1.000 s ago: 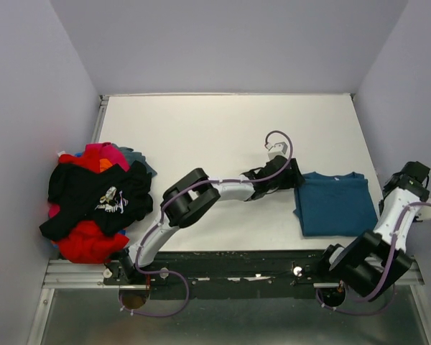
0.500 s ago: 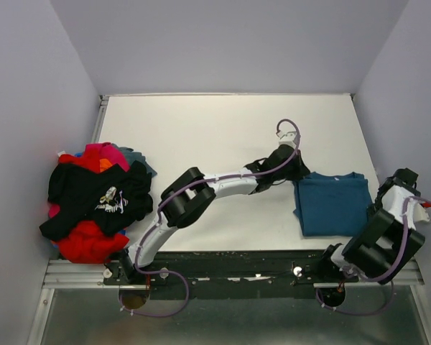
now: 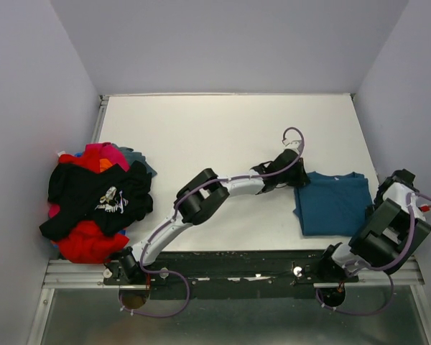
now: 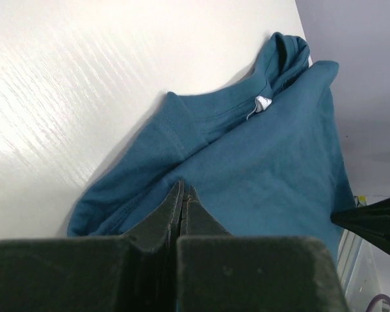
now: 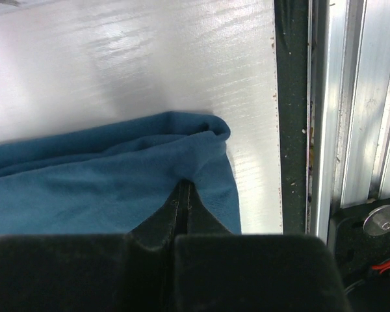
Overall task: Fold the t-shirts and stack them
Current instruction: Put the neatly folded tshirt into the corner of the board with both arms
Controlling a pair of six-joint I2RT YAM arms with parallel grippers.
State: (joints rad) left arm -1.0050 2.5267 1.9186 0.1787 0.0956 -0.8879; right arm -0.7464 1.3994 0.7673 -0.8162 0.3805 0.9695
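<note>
Since a second ago the left arm (image 3: 201,198) has stretched farther out to the teal shirt (image 3: 334,205). The right arm (image 3: 388,223) has bent down low beside it.

The left gripper (image 4: 182,195) has its jaws squeezed together on a bit of the shirt's edge, at about 10 o'clock on the shirt. The right gripper (image 5: 184,195) is squeezed together too, but empty, just touching the cloth near the shirt's 3 o'clock edge.

The teal shirt lies folded at about 4 o'clock on the table (image 3: 223,136). It looks soft, light and floppy, so I think it will sag and wrinkle when lifted. Edges and corners are the best places to pinch. Two pinches far apart should keep it flat. A small white label (image 4: 263,103) shows at the neck.

The table is white, smooth and a bit shiny, so cloth may slide on it easily. A pile (image 3: 97,201) of more shirts sits at 9 o'clock, with a black shirt (image 3: 93,190) on top and a red shirt (image 3: 86,244) under it. Plain walls (image 3: 223,43) close in three sides. A metal rail (image 5: 351,97) runs just beside the right gripper.
</note>
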